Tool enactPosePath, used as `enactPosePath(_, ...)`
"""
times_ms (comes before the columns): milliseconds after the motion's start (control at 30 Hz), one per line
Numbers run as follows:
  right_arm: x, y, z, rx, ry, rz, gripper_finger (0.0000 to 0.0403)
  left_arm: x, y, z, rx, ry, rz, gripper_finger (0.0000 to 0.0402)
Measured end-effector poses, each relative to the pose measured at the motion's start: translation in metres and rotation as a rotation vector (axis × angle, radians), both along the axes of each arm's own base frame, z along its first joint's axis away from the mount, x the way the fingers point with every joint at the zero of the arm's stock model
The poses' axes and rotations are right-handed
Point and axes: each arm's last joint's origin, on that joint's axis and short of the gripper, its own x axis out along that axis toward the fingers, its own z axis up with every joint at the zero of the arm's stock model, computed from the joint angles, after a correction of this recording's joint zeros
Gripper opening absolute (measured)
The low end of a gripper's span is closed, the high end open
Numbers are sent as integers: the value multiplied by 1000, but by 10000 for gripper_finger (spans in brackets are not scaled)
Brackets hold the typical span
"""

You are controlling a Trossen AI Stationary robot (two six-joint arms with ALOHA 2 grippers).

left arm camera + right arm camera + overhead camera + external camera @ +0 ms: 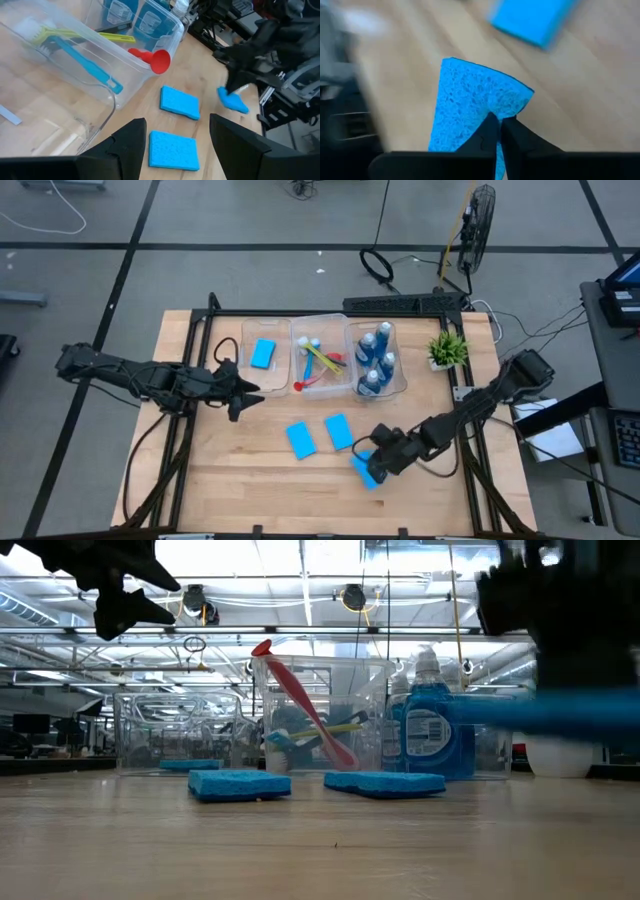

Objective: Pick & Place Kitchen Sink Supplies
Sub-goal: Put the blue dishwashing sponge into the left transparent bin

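My right gripper [376, 460] is shut on a light-blue sponge [470, 100] above the table's near right part; it shows lifted in the low view [540, 712]. Two more sponges [300, 439] [339, 431] lie flat on the table. A fourth sponge [263, 353] lies in the left clear bin. Brushes [318, 360] lie in the middle bin; the red one [300, 700] leans over its rim. Blue bottles [376, 360] stand in the right bin. My left gripper [240, 392] is open and empty, left of the bins. My right gripper pinches the sponge's edge [492, 107] between its two fingers, partway along one long side. The edge is dented in where the fingers [487, 132] meet it. The sponge is lifted clear of the table and sticks out about level beyond the fingers.
Three clear bins [323, 320] stand side by side at the table's far middle. A small green potted plant [447, 348] stands right of them. Bare wood [240, 480] shows at the near left.
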Motion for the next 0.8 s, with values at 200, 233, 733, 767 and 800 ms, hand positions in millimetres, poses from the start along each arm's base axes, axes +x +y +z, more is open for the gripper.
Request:
enactPosePath(200, 25, -17, 51, -30, -441, 113, 1, 1, 0, 0, -33, -9, 13, 218)
enactPosePath(233, 29, -22, 59, -45, -516, 115, 0, 2, 0, 1, -34, -14, 13, 218)
enactPosePath(733, 86, -94, 146, -590, -703, 17, 0, 42, -9, 18, 70, -307, -37, 218)
enactPosePath(767, 89, -97, 152, -626, -688, 0, 0, 44, -9, 18, 84, -319, -40, 218)
enactPosePath(800, 91, -100, 156, -658, -671, -18, 0, 45, -9, 19, 96, -327, -43, 218)
